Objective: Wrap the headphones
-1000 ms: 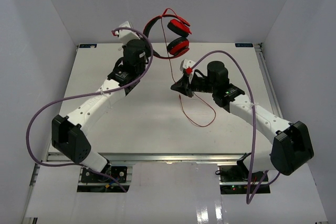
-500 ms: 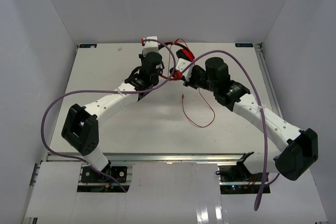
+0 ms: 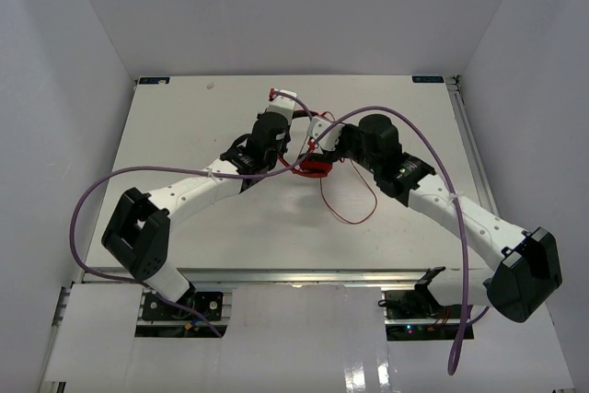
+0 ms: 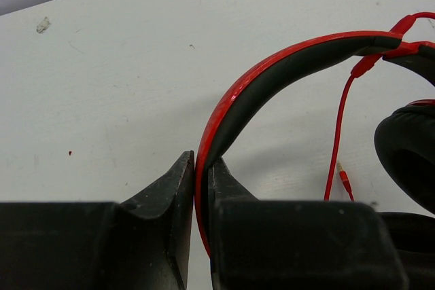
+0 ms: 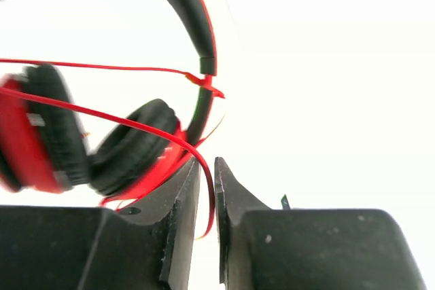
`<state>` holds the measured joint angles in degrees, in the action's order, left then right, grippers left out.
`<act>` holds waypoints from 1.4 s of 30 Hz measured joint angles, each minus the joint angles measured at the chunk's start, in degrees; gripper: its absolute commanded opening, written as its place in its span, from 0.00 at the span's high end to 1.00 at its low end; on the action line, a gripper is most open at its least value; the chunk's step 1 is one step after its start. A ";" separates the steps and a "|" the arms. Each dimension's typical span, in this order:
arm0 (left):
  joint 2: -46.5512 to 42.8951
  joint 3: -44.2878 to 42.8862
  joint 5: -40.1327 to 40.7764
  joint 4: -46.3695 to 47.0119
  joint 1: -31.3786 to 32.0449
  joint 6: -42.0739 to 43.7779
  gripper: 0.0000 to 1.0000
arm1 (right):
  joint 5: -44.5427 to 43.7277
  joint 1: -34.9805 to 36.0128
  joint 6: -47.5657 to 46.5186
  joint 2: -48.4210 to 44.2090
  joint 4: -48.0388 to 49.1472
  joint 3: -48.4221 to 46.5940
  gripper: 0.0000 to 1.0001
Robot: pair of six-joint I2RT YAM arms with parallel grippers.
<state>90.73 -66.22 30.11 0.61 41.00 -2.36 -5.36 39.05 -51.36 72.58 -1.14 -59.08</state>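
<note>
The red headphones (image 3: pixel 313 168) sit low between my two arms at the table's middle, mostly hidden under them. My left gripper (image 3: pixel 283 109) is shut on the red and black headband (image 4: pixel 272 73), as the left wrist view (image 4: pixel 202 162) shows. A black ear pad (image 4: pixel 408 147) lies at its right, with the thin red cord (image 4: pixel 340 127) and its plug beside it. My right gripper (image 3: pixel 323 134) is slightly open by the cord (image 5: pixel 204 174), as the right wrist view (image 5: pixel 207 165) shows. There both cups (image 5: pixel 129 151) hang at the left, blurred. A loop of cord (image 3: pixel 354 204) lies on the table.
White walls close in the table (image 3: pixel 184 117) on three sides. Thick purple robot cables (image 3: pixel 120 181) arc over both arms. A small dark speck (image 4: pixel 43 25) lies on the table's far left in the left wrist view.
The left arm has come down and toward the table's middle. The headphones, held high at the back a second ago, are now low between the grippers. The left grip has held.
</note>
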 measured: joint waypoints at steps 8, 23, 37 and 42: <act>-6.16 3.32 -7.34 -1.97 -0.01 -1.29 1.00 | 0.67 -4.22 1.80 -0.55 3.77 1.13 0.79; -17.03 8.42 -21.08 -2.60 -0.01 -7.52 1.00 | 21.11 -17.74 17.70 1.42 3.89 1.13 0.64; -17.04 8.42 -32.38 -9.75 -5.26 -20.18 1.00 | 30.17 -25.13 24.46 -5.69 0.98 7.47 0.23; -17.13 8.42 -37.80 -9.89 -8.89 -25.34 1.00 | 33.89 -27.80 24.94 -8.21 -0.44 10.33 0.07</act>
<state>73.60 -57.80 -7.69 -9.28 32.11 -27.70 28.54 11.25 -26.42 64.37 -1.58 -48.75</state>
